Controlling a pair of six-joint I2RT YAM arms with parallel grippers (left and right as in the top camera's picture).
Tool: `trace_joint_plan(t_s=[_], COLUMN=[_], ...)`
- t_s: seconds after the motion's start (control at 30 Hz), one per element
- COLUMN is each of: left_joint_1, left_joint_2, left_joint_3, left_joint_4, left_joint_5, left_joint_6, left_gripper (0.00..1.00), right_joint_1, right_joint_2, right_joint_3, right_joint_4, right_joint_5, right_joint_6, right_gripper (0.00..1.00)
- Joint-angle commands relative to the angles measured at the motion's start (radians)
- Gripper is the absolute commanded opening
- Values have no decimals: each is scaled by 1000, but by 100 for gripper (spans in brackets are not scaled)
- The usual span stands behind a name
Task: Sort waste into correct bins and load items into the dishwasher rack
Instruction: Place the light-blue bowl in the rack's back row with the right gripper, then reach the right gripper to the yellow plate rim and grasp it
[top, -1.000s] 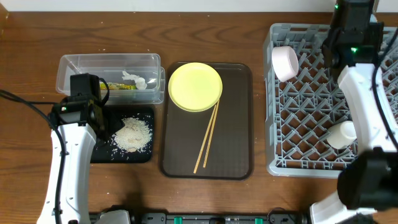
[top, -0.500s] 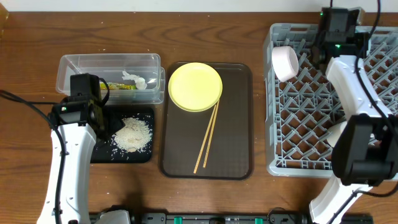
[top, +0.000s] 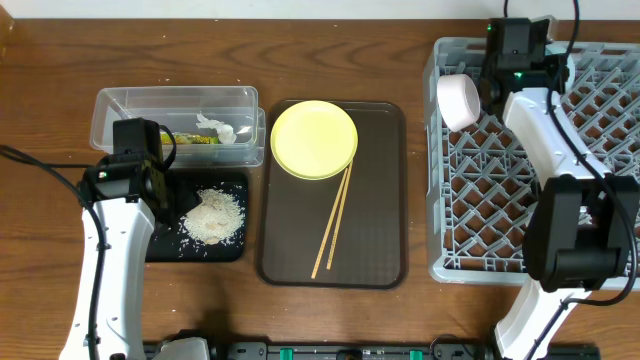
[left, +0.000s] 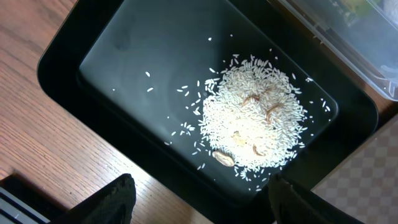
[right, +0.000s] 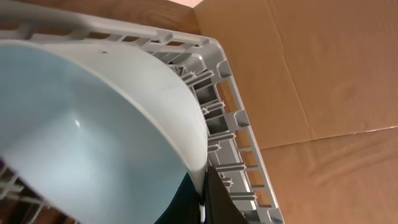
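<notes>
The clear tub (top: 120, 102) holds the snack wrapper (top: 190, 138) and tissue (top: 222, 129). The black tray (left: 124, 62) beside it carries the rice scraps (left: 255, 118), and the left end effector (left: 202, 202) hangs above with its fingers spread wide. The yellow plate (top: 314, 139) and chopsticks (top: 332, 225) lie on the brown serving tray (top: 380, 200). In the dishwasher rack (top: 480, 200) the pink bowl (top: 458, 101) sits on its side — at the rack's corner the right end effector (right: 202, 199) pinches the rim of the light blue bowl (right: 93, 124).

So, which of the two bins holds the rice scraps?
The shallow black tray: the rice scraps lie in it. The clear tub holds a wrapper and tissue.
</notes>
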Motion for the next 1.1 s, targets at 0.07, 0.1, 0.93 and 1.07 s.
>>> trace_joint_plan(t_s=[0.07, 0.1, 0.93, 1.07], left_joint_1=[4, 4, 4, 4], left_joint_2=[-9, -9, -9, -9], left_joint_3=[5, 5, 5, 5], left_joint_4=[-4, -6, -6, -6], left_joint_5=[-2, -2, -2, -2], left_joint_6=[-13, -13, -13, -13], left_gripper=[71, 72, 76, 77], right_joint_1=[36, 38, 75, 103], right_joint_2=[30, 30, -318, -334], right_joint_3=[7, 7, 7, 7], right_joint_4=[-98, -125, -370, -340], right_joint_5=[-15, -15, -771, -1127], right_joint_6=[119, 156, 341, 340], right_gripper=[1, 1, 66, 66])
